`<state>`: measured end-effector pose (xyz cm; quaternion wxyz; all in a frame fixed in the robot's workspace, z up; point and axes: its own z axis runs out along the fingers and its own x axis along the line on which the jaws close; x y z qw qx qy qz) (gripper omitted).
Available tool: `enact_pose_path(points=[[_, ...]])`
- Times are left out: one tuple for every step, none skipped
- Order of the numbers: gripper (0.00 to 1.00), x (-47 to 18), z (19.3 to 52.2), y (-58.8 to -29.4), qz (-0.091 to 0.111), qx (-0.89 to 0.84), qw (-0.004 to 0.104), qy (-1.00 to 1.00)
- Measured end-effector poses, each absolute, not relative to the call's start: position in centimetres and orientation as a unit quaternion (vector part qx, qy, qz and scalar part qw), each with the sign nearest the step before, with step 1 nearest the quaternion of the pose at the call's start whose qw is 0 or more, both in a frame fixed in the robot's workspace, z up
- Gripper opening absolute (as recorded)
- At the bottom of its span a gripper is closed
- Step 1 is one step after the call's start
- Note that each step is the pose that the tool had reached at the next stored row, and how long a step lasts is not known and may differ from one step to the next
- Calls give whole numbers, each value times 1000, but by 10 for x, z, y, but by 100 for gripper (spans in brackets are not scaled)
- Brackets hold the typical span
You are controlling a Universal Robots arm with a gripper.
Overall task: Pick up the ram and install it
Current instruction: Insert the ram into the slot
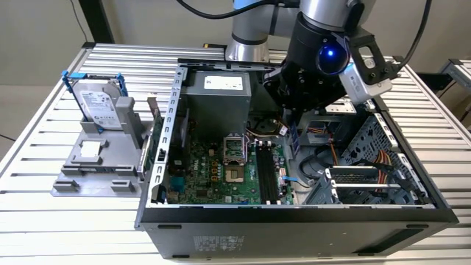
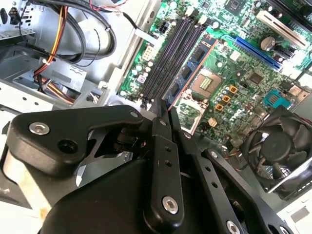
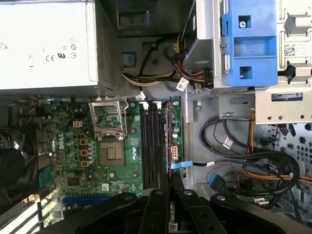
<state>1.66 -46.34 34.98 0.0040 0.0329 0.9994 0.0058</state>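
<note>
The ram (image 2: 192,68) is a thin dark blue-green stick with an orange edge, and my gripper (image 2: 166,111) is shut on one end of it. In the exterior view the ram (image 1: 296,138) hangs upright below the gripper (image 1: 294,118), inside the open computer case. It is a little to the exterior view's right of the black memory slots (image 1: 266,174) and above the motherboard (image 1: 213,171). In the first wrist view the ram (image 3: 168,146) appears edge-on along the slots (image 3: 151,146), reaching out from the gripper (image 3: 170,189).
A silver power supply (image 1: 217,94) fills the case's back left corner. Bundled cables (image 1: 383,160) and a metal drive cage (image 1: 368,187) lie to the exterior view's right. Outside the case stands a hard drive (image 1: 99,107) on a grey holder. A fan (image 2: 275,146) sits beside the CPU socket (image 2: 207,83).
</note>
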Motion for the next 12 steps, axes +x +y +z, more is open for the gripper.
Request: enact_pose_path(points=[[0, 17, 350, -463, 6, 33, 4, 999], [0, 17, 349, -463, 6, 33, 4, 999], [0, 17, 349, -463, 6, 33, 4, 999], [0, 17, 349, -463, 6, 33, 4, 999], [0, 17, 349, -463, 6, 33, 4, 999], [0, 17, 348, -463, 6, 33, 4, 999], [0, 17, 348, -463, 6, 33, 4, 999], [0, 17, 348, -463, 6, 33, 4, 999], [0, 17, 348, -463, 6, 33, 4, 999], [0, 17, 347, -463, 6, 33, 4, 999], [0, 17, 347, -463, 6, 33, 4, 999], [0, 17, 347, -463, 6, 33, 4, 999]])
